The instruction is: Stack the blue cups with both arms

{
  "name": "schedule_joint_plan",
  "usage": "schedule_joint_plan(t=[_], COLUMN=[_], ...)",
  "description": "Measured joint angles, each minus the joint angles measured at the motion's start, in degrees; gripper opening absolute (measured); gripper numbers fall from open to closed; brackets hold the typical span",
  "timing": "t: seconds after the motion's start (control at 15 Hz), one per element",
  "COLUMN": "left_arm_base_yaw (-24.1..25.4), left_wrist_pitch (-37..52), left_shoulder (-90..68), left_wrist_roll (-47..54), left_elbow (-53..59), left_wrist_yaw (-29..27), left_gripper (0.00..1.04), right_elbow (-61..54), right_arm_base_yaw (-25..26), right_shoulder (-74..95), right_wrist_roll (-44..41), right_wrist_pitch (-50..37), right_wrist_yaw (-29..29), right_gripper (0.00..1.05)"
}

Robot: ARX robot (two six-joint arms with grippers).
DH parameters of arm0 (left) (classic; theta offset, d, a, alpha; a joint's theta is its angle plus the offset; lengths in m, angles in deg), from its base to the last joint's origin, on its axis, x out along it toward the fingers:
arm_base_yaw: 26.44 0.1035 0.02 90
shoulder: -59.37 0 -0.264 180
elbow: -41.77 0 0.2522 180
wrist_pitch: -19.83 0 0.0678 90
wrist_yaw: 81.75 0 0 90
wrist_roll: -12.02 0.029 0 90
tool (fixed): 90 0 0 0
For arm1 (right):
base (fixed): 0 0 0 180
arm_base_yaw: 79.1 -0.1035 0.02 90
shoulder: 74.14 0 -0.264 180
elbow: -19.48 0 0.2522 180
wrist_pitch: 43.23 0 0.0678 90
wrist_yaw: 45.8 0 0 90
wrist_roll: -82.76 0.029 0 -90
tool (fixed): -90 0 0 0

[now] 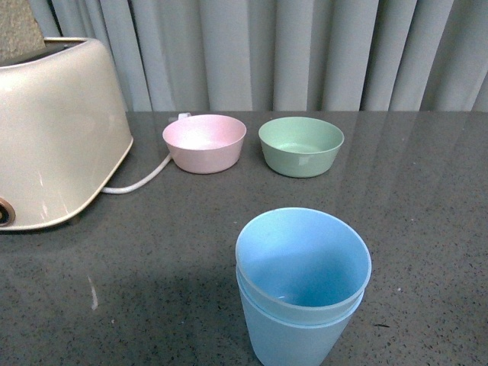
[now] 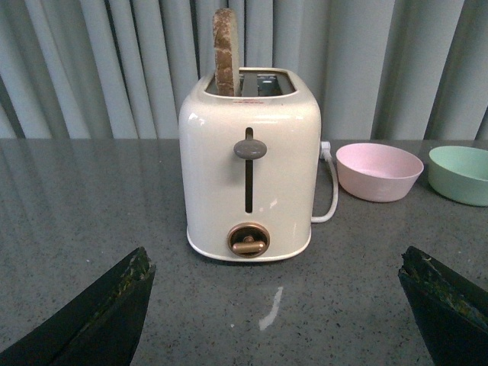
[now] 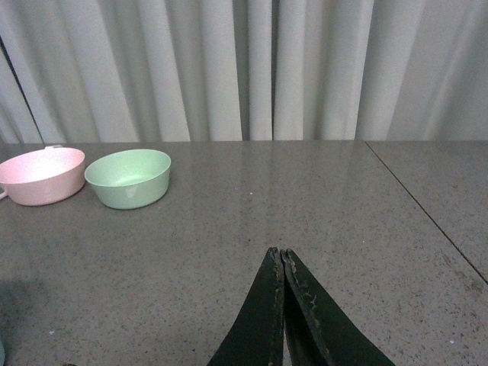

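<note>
Two light blue cups stand nested, one inside the other, upright at the front middle of the dark table in the front view. Neither arm shows in the front view. In the left wrist view my left gripper is open and empty, low over the table, its black fingers wide apart and facing the toaster. In the right wrist view my right gripper is shut with nothing between its fingers, over bare table. Only a sliver of the cups shows at the lower left edge of the right wrist view.
A cream toaster with a slice of bread stands at the left, its white cord trailing to a pink bowl. A green bowl sits beside it. Grey curtains hang behind the table.
</note>
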Motion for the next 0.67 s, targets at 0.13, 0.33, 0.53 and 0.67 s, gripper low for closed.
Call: schedule_joint_plan(t=[0.13, 0.33, 0.53, 0.67], left_arm_base_yaw=[0.00, 0.00, 0.00, 0.00], left_wrist_pitch=[0.00, 0.00, 0.00, 0.00], left_shoulder=[0.00, 0.00, 0.00, 0.00], left_wrist_roll=[0.00, 0.00, -0.02, -0.02], left_elbow=[0.00, 0.00, 0.00, 0.00], left_wrist_yaw=[-0.02, 0.04, -0.02, 0.00], left_gripper=[0.98, 0.98, 0.98, 0.98], right_elbow=[-0.39, -2.40, -2.40, -2.40], right_arm_base_yaw=[0.00, 0.00, 0.00, 0.00], right_shoulder=[-0.37, -2.43, -2.58, -2.58], right_wrist_roll=[0.00, -0.04, -0.04, -0.04], right_wrist_pitch=[-0.02, -0.02, -0.17, -0.17], right_wrist_yaw=[0.02, -0.02, 0.00, 0.00], right_gripper=[0.02, 0.02, 0.02, 0.02])
